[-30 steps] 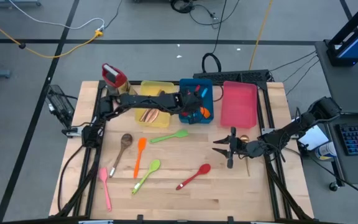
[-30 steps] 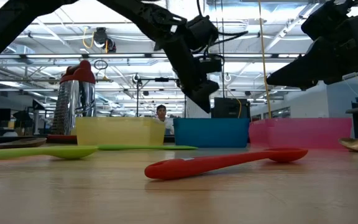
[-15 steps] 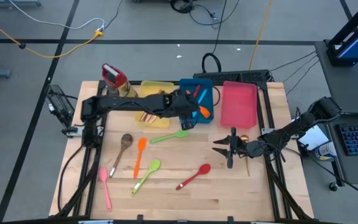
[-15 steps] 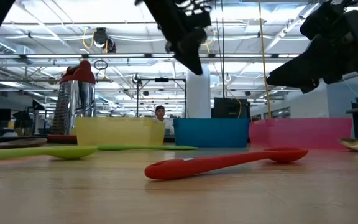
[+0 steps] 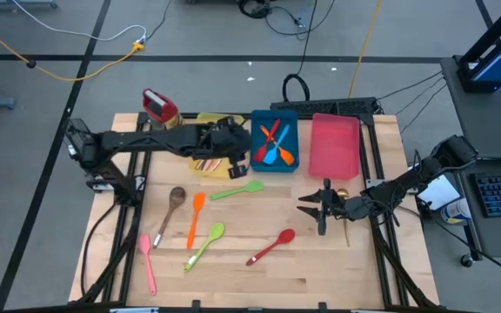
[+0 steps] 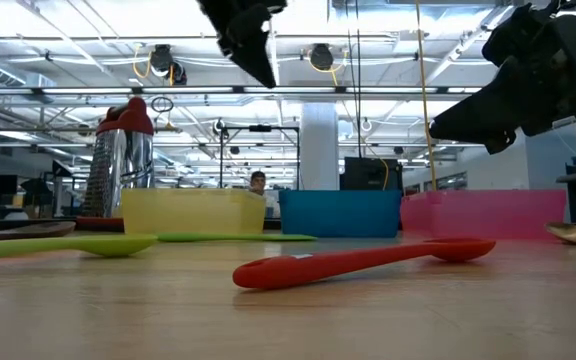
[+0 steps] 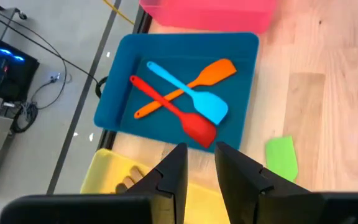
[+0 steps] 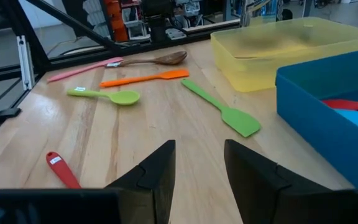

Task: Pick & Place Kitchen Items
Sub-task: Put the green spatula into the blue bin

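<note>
I see three trays in a row at the far side of the table [image 5: 259, 283]: yellow tray [image 5: 209, 119], blue tray [image 5: 287, 117], pink tray [image 5: 335, 146]. A red-handled grater [image 5: 158, 108] stands beside the yellow tray.

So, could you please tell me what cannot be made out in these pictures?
- Yellow tray contents: the left gripper covers them in the high view; the tray's wall hides them in the low view.
- Blue tray contents: hidden by its wall in the low view.
- Red spoon: its bowl is cut off at the right wrist view's bottom.
- Metal utensil near the right gripper: too small to identify, high view.
</note>
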{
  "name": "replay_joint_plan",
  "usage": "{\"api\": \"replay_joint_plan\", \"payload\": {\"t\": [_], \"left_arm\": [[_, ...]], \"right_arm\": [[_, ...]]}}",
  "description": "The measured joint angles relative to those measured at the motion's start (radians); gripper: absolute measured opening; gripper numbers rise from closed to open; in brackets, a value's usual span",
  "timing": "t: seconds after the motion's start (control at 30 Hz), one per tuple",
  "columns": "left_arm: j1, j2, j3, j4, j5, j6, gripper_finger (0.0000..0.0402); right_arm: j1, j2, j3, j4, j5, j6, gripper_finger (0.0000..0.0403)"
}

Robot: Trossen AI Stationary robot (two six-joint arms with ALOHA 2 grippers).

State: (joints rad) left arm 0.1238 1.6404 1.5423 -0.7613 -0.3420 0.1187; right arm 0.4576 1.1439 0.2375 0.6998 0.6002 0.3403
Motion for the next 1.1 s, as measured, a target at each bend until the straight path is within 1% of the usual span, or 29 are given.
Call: {"api": "replay_joint_plan", "payload": {"t": [0.2, 0.33, 0.47, 0.53, 0.6, 0.7, 0.77, 0.83, 0.93, 1.1], "left_arm": [[0.001, -0.159, -0.299, 0.214, 0.001, -0.036, 0.0088], [-0.009, -0.248, -0.490, 0.393, 0.001, -0.115, 0.0088], [-0.034, -0.303, -0.670, 0.631, 0.002, -0.160, 0.0088], [-0.049, -0.302, -0.747, 0.790, 0.003, -0.164, 0.0088], [-0.060, -0.301, -0.816, 0.912, 0.006, -0.164, 0.0088], [-0.068, -0.276, -0.881, 1.079, 0.014, -0.165, 0.0088], [-0.068, -0.272, -0.921, 1.113, 0.051, -0.173, 0.0088], [-0.068, -0.264, -0.932, 1.156, 0.101, -0.193, 0.0088], [-0.073, -0.256, -0.948, 1.154, 0.141, -0.236, 0.0088], [-0.092, -0.220, -0.946, 1.178, 0.136, -0.286, 0.0088]], "right_arm": [[0.000, 0.000, 0.000, -0.001, 0.000, -0.014, 0.0130], [0.000, 0.000, 0.000, -0.001, 0.001, -0.080, 0.0130], [-0.008, 0.000, 0.000, 0.002, 0.001, -0.197, 0.0130], [-0.020, 0.000, 0.000, 0.013, 0.006, -0.250, 0.0130], [-0.037, 0.000, 0.000, 0.022, 0.007, -0.278, 0.0130], [-0.066, 0.000, 0.000, 0.024, 0.006, -0.282, 0.0130], [-0.088, 0.000, 0.000, 0.023, 0.006, -0.282, 0.0130], [-0.112, 0.000, 0.000, 0.022, 0.006, -0.285, 0.0130], [-0.148, 0.000, 0.000, 0.031, 0.006, -0.312, 0.0130], [-0.211, 0.000, 0.000, 0.031, 0.003, -0.326, 0.0130]]}}
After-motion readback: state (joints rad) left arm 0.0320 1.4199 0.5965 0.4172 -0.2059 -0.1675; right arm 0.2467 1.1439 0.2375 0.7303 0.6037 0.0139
